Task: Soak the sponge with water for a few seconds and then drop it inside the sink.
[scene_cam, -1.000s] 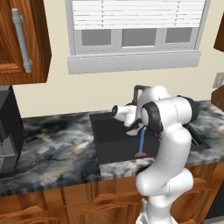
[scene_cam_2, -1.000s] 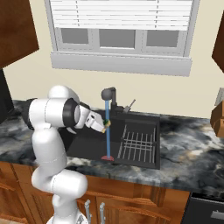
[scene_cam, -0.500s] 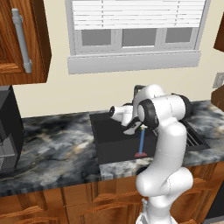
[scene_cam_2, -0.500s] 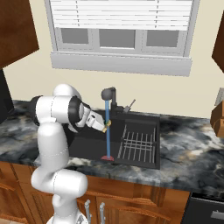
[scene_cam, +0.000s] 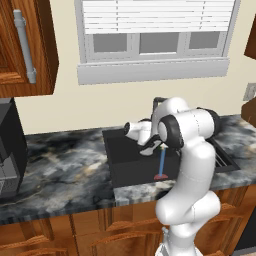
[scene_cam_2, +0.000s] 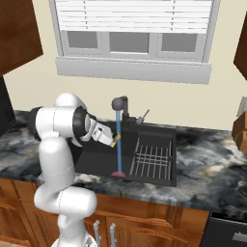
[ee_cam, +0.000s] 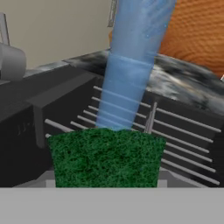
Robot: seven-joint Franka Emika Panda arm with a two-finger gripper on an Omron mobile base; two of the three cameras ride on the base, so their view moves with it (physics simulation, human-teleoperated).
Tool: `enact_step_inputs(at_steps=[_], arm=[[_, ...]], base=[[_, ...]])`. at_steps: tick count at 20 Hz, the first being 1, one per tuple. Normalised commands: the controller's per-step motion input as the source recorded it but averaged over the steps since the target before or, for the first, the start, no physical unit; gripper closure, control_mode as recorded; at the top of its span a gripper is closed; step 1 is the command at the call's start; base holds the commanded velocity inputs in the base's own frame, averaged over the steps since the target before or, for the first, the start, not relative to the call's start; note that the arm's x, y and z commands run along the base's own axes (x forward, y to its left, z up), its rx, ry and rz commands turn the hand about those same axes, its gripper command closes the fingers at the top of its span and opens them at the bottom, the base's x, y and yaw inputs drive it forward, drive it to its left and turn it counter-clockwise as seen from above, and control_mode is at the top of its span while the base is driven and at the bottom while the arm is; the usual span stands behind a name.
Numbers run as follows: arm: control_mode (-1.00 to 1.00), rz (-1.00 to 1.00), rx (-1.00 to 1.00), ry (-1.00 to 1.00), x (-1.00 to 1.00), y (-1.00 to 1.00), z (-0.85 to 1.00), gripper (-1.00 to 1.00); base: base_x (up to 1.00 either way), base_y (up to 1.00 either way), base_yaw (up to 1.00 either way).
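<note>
While your claw [scene_cam_2: 114, 140] pinches the small soft green-topped sponge [ee_cam: 105, 157] under the thin blue water stream [scene_cam_2: 118, 149], expect light, squashy, slippery foam; keep gripping its edges

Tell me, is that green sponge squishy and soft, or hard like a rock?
Probably squishy: the sponge has a rough, fuzzy green top and a thin flat shape. It looks light, since the gripper holds it out by one edge. Held at the water, it will likely get heavier and drippy.
</note>
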Motion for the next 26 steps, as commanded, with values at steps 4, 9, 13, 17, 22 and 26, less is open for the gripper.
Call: enact_step_inputs(at_steps=[4,9,13,17,22,26], arm=[[-1.0,0.0,0.0,0.0,-0.13,0.27,0.07,1.0],[-1.0,0.09,0.01,0.02,-0.07,0.29,0.18,1.0],[-1.0,0.14,0.03,0.03,-0.01,0.26,0.29,1.0],[-1.0,0.19,0.07,0.08,0.0,0.29,0.36,1.0],[-1.0,0.26,0.1,0.15,0.0,0.2,0.4,1.0],[-1.0,0.25,0.15,0.09,0.0,0.08,0.41,1.0]], base=[[0.0,0.0,0.0],[0.0,0.0,0.0],[0.0,0.0,0.0],[0.0,0.0,0.0],[0.0,0.0,0.0],[0.0,0.0,0.0]])
